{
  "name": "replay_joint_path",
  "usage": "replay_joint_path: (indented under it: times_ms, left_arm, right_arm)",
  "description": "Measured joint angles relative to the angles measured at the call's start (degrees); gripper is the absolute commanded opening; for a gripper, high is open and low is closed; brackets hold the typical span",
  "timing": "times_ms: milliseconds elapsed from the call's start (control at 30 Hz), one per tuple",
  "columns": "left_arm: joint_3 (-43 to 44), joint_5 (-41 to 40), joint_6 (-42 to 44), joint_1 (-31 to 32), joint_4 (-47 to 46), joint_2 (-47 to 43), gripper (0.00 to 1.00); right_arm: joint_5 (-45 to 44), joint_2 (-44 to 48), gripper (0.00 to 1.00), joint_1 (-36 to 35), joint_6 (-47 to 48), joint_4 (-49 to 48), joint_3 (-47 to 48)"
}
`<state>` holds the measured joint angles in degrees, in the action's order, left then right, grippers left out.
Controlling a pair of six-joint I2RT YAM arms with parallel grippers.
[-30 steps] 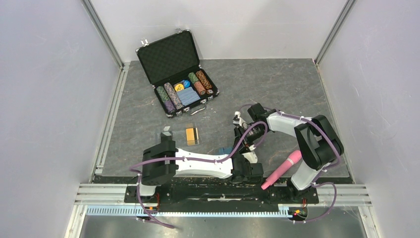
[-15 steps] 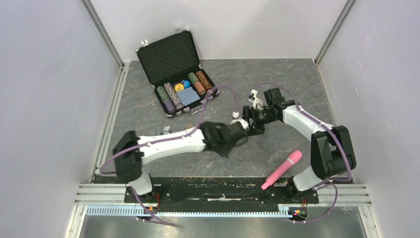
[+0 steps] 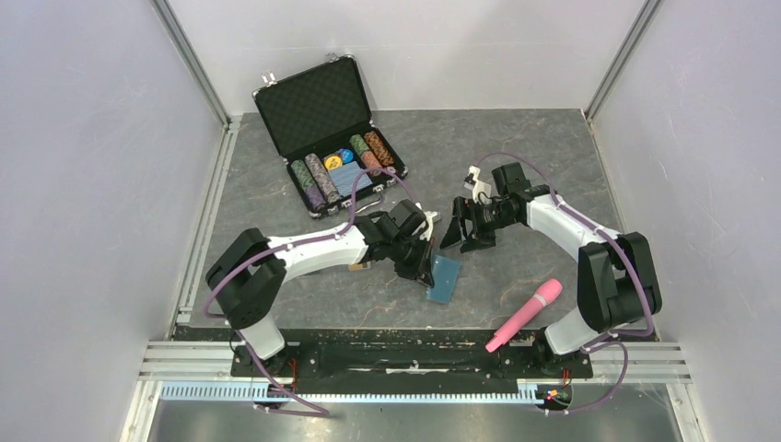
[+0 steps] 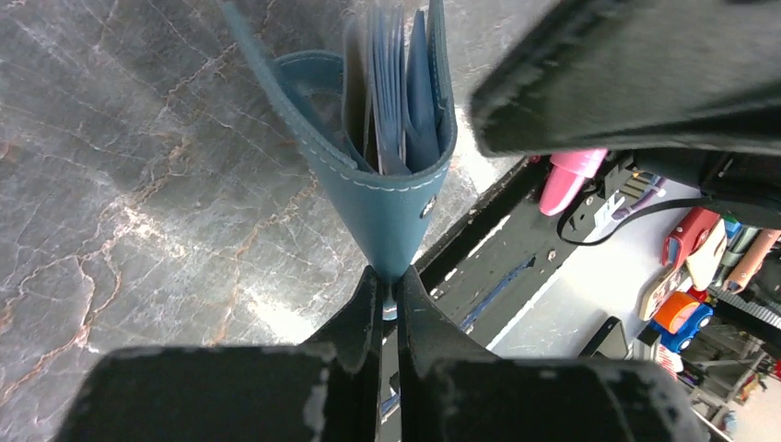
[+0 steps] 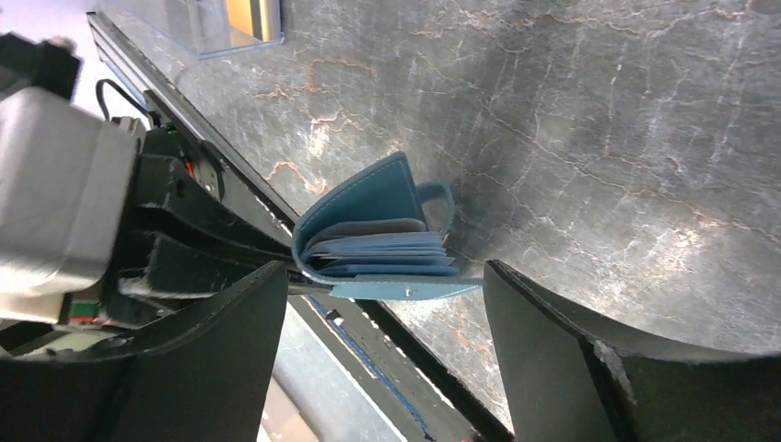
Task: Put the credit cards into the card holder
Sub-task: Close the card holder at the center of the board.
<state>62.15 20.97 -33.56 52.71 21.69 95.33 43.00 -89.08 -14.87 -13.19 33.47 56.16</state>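
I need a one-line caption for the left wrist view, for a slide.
Left gripper shut on an edge of the teal card holder, which fans open.

Left arm (image 3: pixel 313 250) stretched toward centre — jaws pinched shut, right arm (image 3: pixel 553 216) bent inward, jaws spread wide

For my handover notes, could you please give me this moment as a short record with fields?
Left gripper: shut on one edge of the small teal-blue folding card holder
Right gripper: open, facing the card holder, not touching it
Card holder: partly open, lighter blue pockets showing
Cards: one gold-orange plastic card seen in a clear plastic box on the table
Elsewhere: open black briefcase with poker chips; pink cylindrical object
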Motion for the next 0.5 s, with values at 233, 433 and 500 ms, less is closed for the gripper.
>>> replay_joint_path:
  times_ms: [233, 433, 500]
  left_arm:
    - [-0.46, -2.08, -2.4, -1.92, 0.5, 2.01, 0.54]
    - [-0.26, -8.09, -3.06, -4.48, 6.01, 2.01, 0.66]
    - [-0.04, -10.03, -3.06, -4.96, 7.76, 2.01, 0.66]
  right_arm:
    - [-2.45, -0.96, 0.82, 0.11, 2.71, 1.49, 0.0]
    - [-3.32, -1.53, 0.82, 0.11, 4.5, 1.75, -0.02]
    - [-3.43, -2.14, 0.82, 0.11, 5.03, 1.75, -0.02]
